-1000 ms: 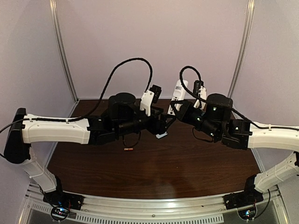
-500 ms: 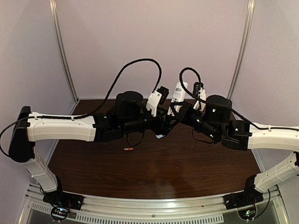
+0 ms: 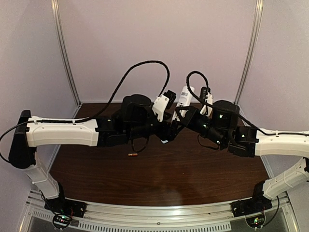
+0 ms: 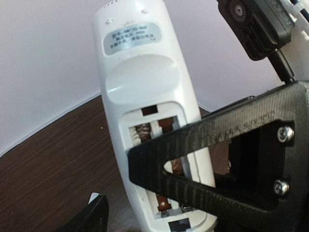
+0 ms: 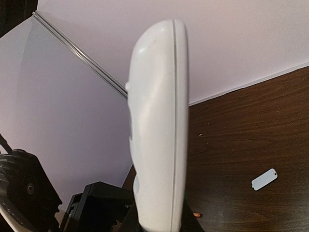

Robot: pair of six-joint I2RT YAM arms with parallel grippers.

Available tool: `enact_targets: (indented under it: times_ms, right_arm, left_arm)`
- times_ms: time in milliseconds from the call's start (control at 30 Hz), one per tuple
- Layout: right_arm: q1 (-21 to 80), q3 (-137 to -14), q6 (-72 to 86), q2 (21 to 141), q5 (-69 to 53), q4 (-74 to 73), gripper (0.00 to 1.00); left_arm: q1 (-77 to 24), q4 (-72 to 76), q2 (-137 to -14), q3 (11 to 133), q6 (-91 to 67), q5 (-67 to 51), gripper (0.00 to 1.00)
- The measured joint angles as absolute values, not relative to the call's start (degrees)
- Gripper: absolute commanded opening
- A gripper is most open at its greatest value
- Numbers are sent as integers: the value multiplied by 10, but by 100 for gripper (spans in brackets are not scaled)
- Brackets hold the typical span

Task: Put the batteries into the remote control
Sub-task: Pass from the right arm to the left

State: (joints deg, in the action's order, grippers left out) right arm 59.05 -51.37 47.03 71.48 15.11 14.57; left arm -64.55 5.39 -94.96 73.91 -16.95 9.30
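Right hand [image 3: 182, 115] clamps the remote [image 4: 145, 96], one finger [image 4: 217, 140] crossing the bay [image 4: 154, 123]; left hand [image 3: 169, 130], grip unclear, should enter beside it.

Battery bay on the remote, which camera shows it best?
Left wrist: the open battery bay of the remote control faces that camera, springs visible, though partly covered. Right wrist shows only the remote's side edge; top external, just a small white shape.

A small white cover piece [image 5: 264, 179] lies flat on the dark wooden desk [image 3: 193, 179]; pale walls [image 3: 207, 43] rise behind the desk
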Motion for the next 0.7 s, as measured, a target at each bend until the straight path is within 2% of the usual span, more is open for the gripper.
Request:
enact_targets:
  times_ms: [133,267,333,700]
  right_arm:
    - [588,-508,482,722,152,161,4]
    - [587,-495,483,723,153,181,4]
    - [587,-491,481,723,154,189,6]
    - [590,-472,478,696,152,189,43]
  left_arm:
    - [-647,48,-955,744,-170,101,65]
    - [-648,48,-959,745,-159,88,47]
    - [-648,50,-959,743,-155,81,43]
    - [-644,80,-956,716,-141,80,22]
